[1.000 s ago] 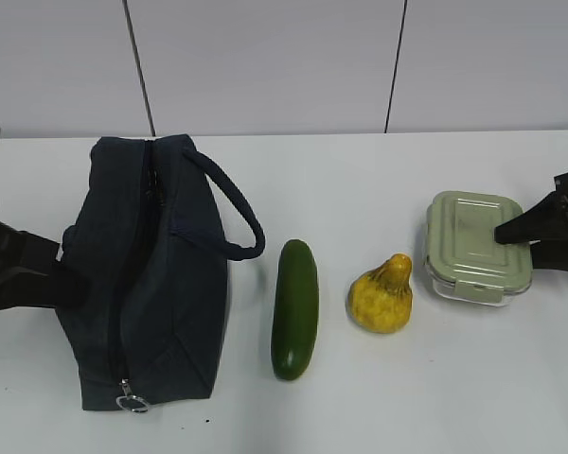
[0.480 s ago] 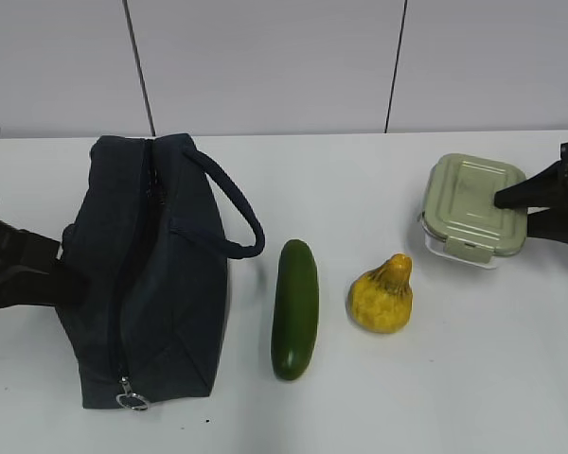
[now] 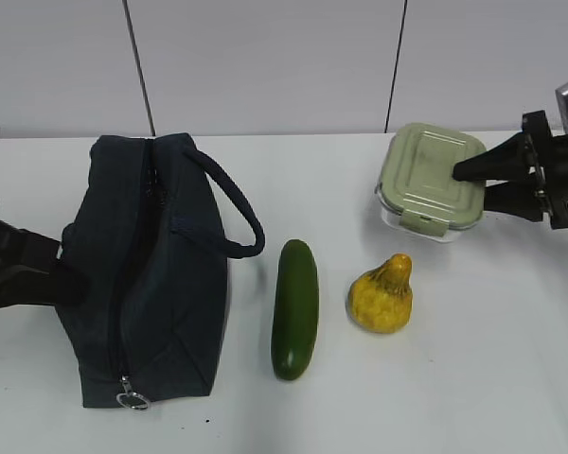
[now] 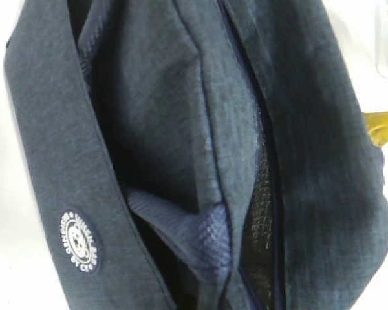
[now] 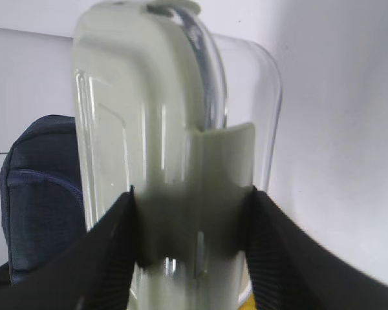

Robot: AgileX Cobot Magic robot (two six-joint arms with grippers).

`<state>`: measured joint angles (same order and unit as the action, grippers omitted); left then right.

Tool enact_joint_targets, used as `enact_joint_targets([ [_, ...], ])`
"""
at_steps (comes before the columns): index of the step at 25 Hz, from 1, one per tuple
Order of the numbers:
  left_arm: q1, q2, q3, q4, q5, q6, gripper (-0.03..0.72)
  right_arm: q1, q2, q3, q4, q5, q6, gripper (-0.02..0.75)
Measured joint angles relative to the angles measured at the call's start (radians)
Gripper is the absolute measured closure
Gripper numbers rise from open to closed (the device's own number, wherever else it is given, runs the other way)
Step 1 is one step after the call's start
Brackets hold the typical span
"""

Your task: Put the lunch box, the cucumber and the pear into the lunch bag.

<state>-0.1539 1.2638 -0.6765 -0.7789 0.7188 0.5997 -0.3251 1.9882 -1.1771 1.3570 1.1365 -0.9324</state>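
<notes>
The pale green lunch box (image 3: 426, 175) hangs tilted above the table at the right, and my right gripper (image 3: 457, 185) is shut on its right edge. In the right wrist view both black fingers (image 5: 107, 252) clamp the box (image 5: 149, 116) at a lid clip. The navy lunch bag (image 3: 151, 274) lies at the left with its top zipper parted and ring pull (image 3: 131, 401) at the near end. My left gripper (image 3: 66, 281) pinches the bag's left side; its fingertips are hidden in the fabric (image 4: 200, 239). The cucumber (image 3: 295, 307) and the pear (image 3: 382, 295) lie between bag and box.
The bag's loop handle (image 3: 232, 203) arches toward the cucumber. The white table (image 3: 473, 378) runs back to a grey panelled wall (image 3: 265, 66). A tip of the pear (image 4: 383, 126) shows past the bag in the left wrist view.
My right gripper has lifted the lunch box off the table and carried it up and to the left, tilting it. The left arm, bag, cucumber and pear have not moved.
</notes>
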Motion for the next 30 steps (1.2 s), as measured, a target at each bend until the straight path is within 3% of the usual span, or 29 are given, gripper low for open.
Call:
enact_joint_targets([
  [22, 0.000, 0.000, 0.000, 0.000, -0.007, 0.000, 0.701, 0.379, -0.074, -0.298, 0.046, 0.022, 0.156, 0.367],
  [30, 0.000, 0.000, 0.000, 0.000, -0.012, 0.000, 0.701, 0.536, -0.074, -0.317, 0.102, 0.028, 0.154, 0.367],
])
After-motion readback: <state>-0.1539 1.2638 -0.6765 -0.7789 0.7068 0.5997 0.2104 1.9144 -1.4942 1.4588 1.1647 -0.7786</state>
